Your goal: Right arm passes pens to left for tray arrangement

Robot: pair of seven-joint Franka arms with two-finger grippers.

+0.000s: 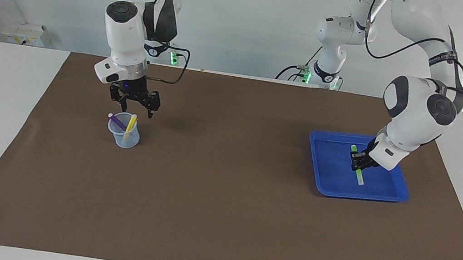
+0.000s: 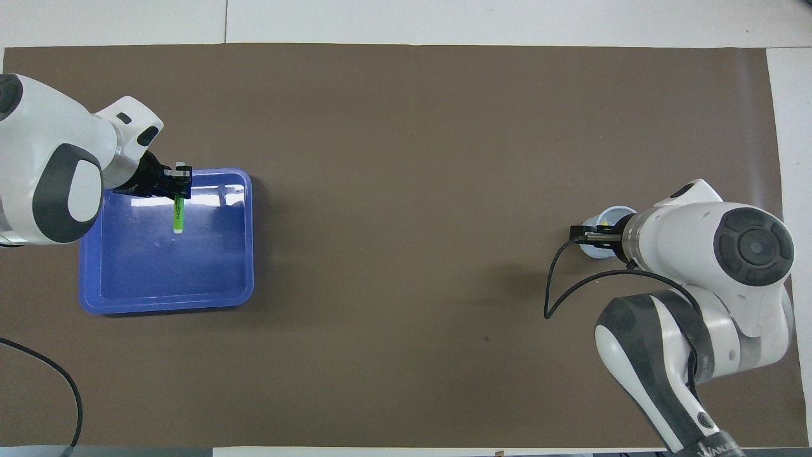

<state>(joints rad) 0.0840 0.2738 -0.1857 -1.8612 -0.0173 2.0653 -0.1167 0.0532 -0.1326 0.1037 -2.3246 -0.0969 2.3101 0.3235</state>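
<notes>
Over tray [image 1: 329, 181], left gripper [image 1: 359, 161] clamping one green pen [image 1: 359, 176]; right gripper [image 1: 138, 102] open above two pens in cup [image 1: 124, 137]

Lighting: bright, even, diffuse; soft shadows on brown mat [image 1: 220, 202]; white glare on tray [image 2: 95, 279] floor, overhead view; overexposed patch at facing view's edge; focus sharp.

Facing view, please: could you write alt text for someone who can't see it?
The left gripper holds a green pen low over a blue tray on a brown mat. At the table's other end, the right gripper hangs open just above a clear cup holding a yellow pen and a purple pen.
</notes>
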